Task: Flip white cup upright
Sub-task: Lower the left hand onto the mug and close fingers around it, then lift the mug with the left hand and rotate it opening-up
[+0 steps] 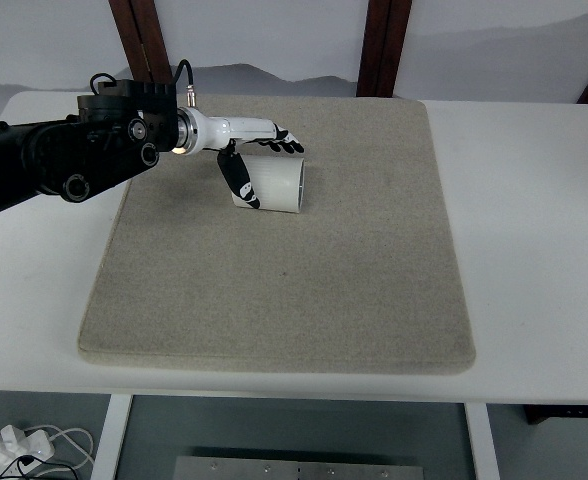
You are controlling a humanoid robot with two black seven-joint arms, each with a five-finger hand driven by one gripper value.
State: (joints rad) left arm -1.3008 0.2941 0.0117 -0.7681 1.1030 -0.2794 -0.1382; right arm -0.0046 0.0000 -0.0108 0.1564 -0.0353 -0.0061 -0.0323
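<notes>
A white cup (279,188) lies on its side on the grey mat (304,280), towards the mat's far left. My left hand (271,172) reaches in from the left on a black arm and sits at the cup's left end. Its fingers (279,141) stretch out straight over the cup's far edge. The thumb (240,181) points down across the cup's left end. The hand is spread around the cup and not closed on it. The right arm is out of view.
The mat lies on a white table (534,220). Brown wooden posts (384,45) stand behind the table's far edge. Cables and a plug (14,445) lie on the floor at the lower left.
</notes>
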